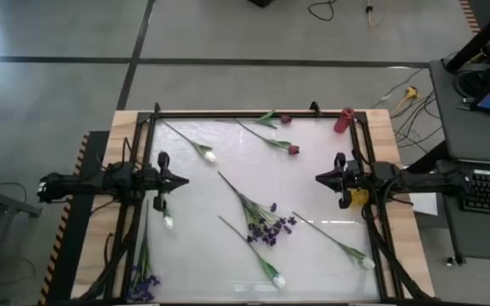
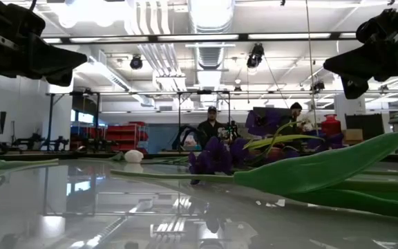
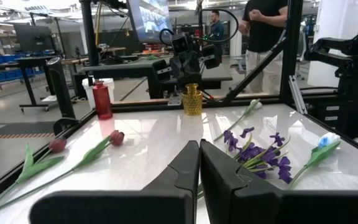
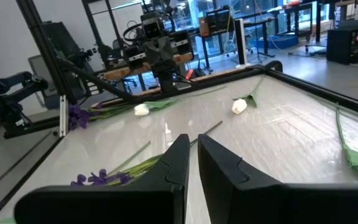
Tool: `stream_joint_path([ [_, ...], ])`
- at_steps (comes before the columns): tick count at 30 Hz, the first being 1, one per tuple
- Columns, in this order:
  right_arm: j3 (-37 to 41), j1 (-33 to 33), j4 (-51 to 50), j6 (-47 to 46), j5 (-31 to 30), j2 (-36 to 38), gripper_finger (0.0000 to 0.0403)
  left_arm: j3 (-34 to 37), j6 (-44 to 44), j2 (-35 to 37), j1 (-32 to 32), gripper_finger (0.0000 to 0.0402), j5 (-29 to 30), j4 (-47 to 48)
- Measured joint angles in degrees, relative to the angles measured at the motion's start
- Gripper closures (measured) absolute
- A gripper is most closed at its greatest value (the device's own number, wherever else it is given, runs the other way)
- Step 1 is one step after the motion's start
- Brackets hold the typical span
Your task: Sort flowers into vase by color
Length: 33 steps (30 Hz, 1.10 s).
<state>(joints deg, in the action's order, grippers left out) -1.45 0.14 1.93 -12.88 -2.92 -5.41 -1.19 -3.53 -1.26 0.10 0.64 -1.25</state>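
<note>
Both grippers, left (image 1: 182,180) and right (image 1: 319,178), hover closed (empty), facing.

Tabletop (image 1: 228,157) glossy white, reflective; wood edge (image 1: 113,149); fingers (image 3: 182,171) matt blk.

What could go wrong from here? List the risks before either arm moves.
1. The purple spray lies across other stems mid-table; lifting one may drag the rest.
2. Another purple flower sits at the table's front left edge, under the frame, awkward for the left gripper.
3. The gold vase stands under the right gripper; a descent could tip it.
</note>
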Motion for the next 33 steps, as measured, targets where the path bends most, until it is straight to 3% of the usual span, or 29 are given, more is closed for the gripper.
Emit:
stream_joint_path([
  [10,0.0,0.0,1.0,-0.5,0.0,0.0,0.0376,0.0,0.0,0.0,0.0,0.0402,0.0,0.0],
  [14,0.1,0.0,4.9,-5.4,0.9,0.1,0.0376,0.0,0.0,0.0,0.0,0.0402,0.0,0.0],
  [18,0.5,0.5,16.0,-11.0,4.0,-3.2,0.0376,0.0,0.0,0.0,0.0,0.0402,0.0,0.0],
  [25,-2.3,7.1,28.0,-18.4,5.0,-19.0,0.0376,0.0,0.0,0.0,0.0,0.0402,0.0,0.0],
  [33,-18.9,18.0,26.4,-14.5,4.4,-38.8,0.0376,0.0,0.0,0.0,0.0,0.0402,0.0,0.0],
])
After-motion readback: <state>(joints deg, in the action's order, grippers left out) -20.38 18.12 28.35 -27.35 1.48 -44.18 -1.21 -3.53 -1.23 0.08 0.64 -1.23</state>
